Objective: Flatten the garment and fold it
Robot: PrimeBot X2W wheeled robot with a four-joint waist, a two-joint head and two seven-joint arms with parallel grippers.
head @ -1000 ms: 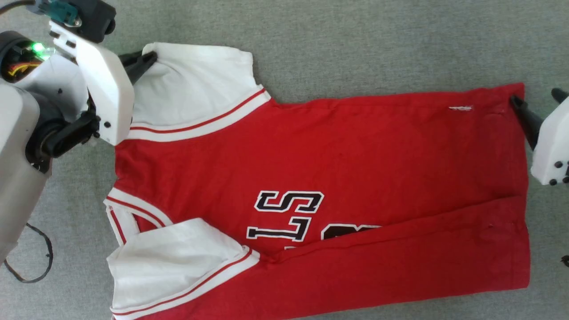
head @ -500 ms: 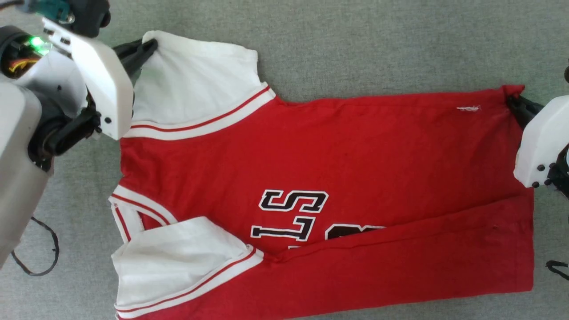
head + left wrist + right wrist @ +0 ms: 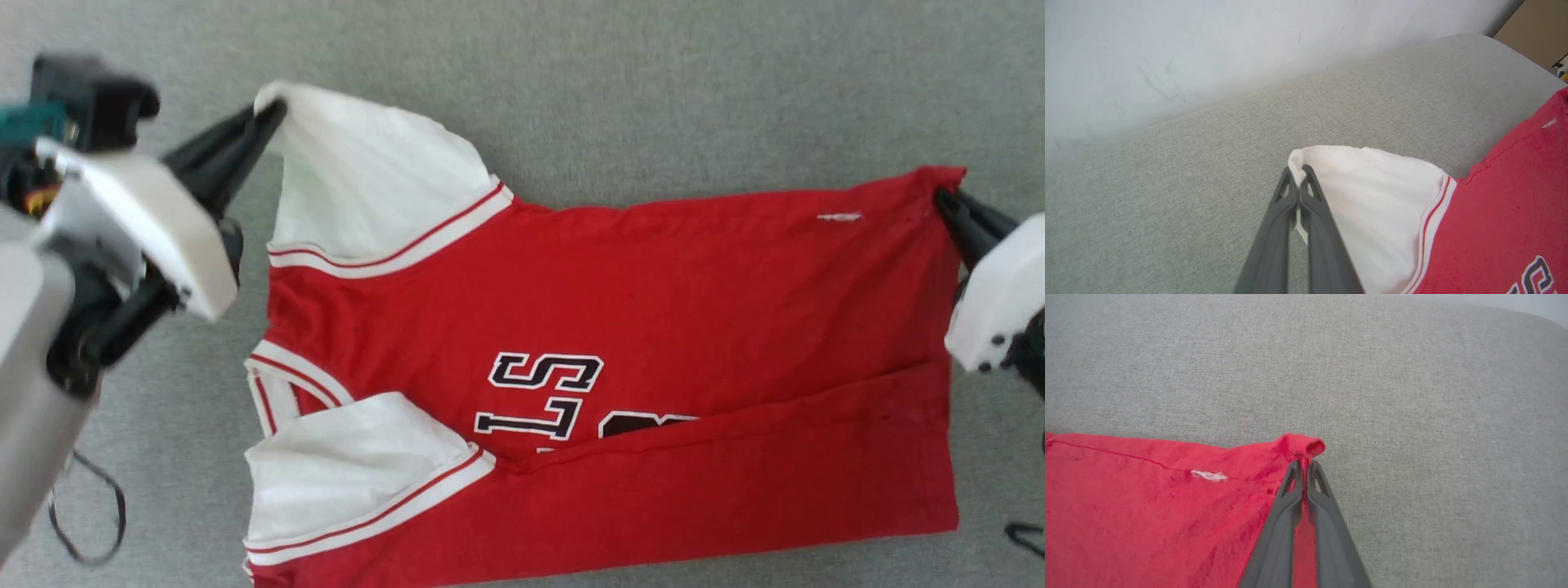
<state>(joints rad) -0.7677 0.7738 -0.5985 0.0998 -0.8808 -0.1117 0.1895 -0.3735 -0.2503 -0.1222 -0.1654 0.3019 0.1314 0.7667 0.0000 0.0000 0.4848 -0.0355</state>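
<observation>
— Two pinches on the garment, spread on the grey cushion, near flap folded over its lettering.
— Beyond the lettering, left gripper clamps the sleeve tip, right gripper the hem corner. Looks soft, floppy; corners should grip best.

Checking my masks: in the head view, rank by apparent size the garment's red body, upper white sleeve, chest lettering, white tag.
Largest to smallest:
red body
upper white sleeve
chest lettering (visible part)
white tag

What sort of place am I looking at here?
Probably an indoor test room, though that's a guess: a grey fabric-covered surface meets a bare white wall, with a red jersey lying on it.
</observation>
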